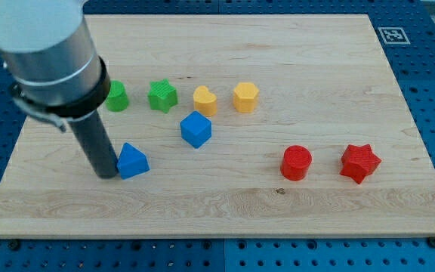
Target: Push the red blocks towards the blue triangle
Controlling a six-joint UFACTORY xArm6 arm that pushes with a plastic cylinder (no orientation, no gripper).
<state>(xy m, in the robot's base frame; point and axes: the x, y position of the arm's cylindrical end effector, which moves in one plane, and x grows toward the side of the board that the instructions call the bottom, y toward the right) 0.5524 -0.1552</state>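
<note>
A red cylinder (pixel 296 162) and a red star (pixel 359 162) sit side by side at the view's lower right of the wooden board (pixel 225 211). The blue triangle (pixel 132 161) lies at the lower left. My tip (pixel 106 174) rests on the board just left of the blue triangle, touching or nearly touching it, far from both red blocks.
A blue cube (pixel 195 129) sits right of and above the triangle. A row across the upper board holds a green block (pixel 116 97) partly hidden by my arm, a green star (pixel 161 96), a yellow block (pixel 205 100) and a yellow hexagon (pixel 245 97).
</note>
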